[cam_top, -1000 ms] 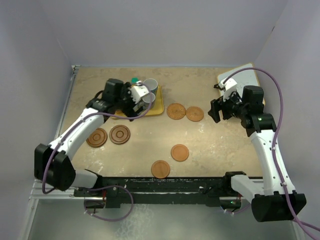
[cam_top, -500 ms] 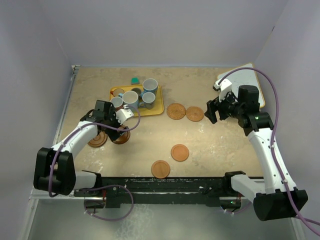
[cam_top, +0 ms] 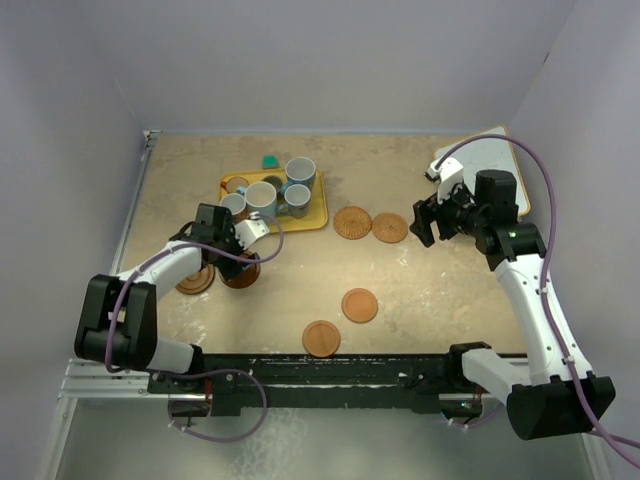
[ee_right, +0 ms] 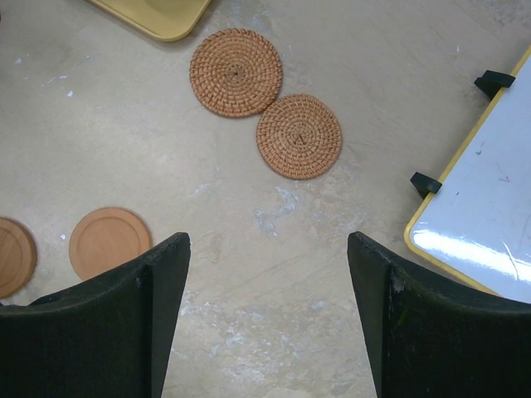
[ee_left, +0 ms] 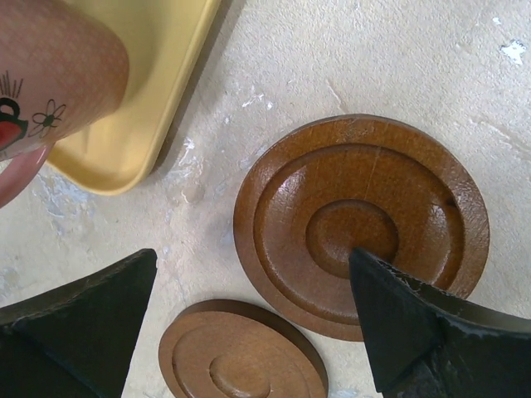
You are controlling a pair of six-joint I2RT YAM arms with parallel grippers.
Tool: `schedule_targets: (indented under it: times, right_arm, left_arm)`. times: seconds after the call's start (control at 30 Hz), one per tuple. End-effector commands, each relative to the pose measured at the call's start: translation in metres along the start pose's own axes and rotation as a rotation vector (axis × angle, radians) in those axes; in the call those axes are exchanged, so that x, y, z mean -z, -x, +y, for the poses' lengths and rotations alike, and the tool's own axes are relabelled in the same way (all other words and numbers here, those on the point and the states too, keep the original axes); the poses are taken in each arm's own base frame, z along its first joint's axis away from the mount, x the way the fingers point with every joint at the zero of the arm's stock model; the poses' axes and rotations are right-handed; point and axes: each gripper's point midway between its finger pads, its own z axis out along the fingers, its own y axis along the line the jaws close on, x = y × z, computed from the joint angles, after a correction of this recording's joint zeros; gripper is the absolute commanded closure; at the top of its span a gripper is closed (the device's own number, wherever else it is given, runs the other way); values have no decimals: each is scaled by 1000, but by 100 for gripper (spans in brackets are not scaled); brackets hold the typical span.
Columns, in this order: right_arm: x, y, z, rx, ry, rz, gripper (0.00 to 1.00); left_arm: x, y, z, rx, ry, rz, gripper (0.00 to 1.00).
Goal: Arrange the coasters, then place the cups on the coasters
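Two dark ringed coasters lie left of centre: one (cam_top: 243, 273) (ee_left: 361, 224) under my left gripper, one (cam_top: 193, 279) (ee_left: 241, 352) beside it. My left gripper (cam_top: 238, 258) (ee_left: 253, 257) hangs open low over them, one fingertip above the larger-looking disc's centre, nothing held. Two woven coasters (cam_top: 352, 222) (cam_top: 389, 228) (ee_right: 236, 72) (ee_right: 299, 136) sit mid-table. Two plain orange-brown coasters (cam_top: 359, 305) (cam_top: 321, 338) (ee_right: 109, 242) lie nearer the front. Several cups (cam_top: 262, 195) (cam_top: 300, 170) stand on the yellow tray (cam_top: 314, 215); an orange-brown cup (ee_left: 58, 75) shows at its corner. My right gripper (cam_top: 425, 222) (ee_right: 268, 240) hovers open over bare table.
A small green object (cam_top: 270, 161) lies behind the tray. A white board with a yellow rim (cam_top: 490, 160) (ee_right: 481, 207) lies at the back right, close to my right arm. Walls close the table on three sides.
My left arm has come off the tray and dropped forward to the two dark coasters, then settled there. The cups stay on the tray. My right gripper has barely shifted.
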Motion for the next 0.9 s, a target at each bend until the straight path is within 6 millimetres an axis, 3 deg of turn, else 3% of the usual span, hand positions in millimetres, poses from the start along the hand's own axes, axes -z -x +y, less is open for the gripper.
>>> schedule_targets:
  times: [0.0,0.23,0.47,0.73,0.87]
  right_arm:
    - [-1,5,-3,23,-12,-11,21]
    - [-1,5,-5,25,-18,-9,21]
    - [0,5,-7,29,-29,-6,21]
    - [3,3,-16,33,-70,3,21]
    - [9,4,-26,6,-110,-11,21]
  left_arm:
    - [-7,4,-6,-50,-21,-24,5]
    - [-11,17,-43,-156,-103,-22,5]
    - [-18,58,-91,-285,-221,-67,5]
    - [-50,135,-154,-474,-331,-108,5]
    - [-71,189,-178,-511,-343,-168,5]
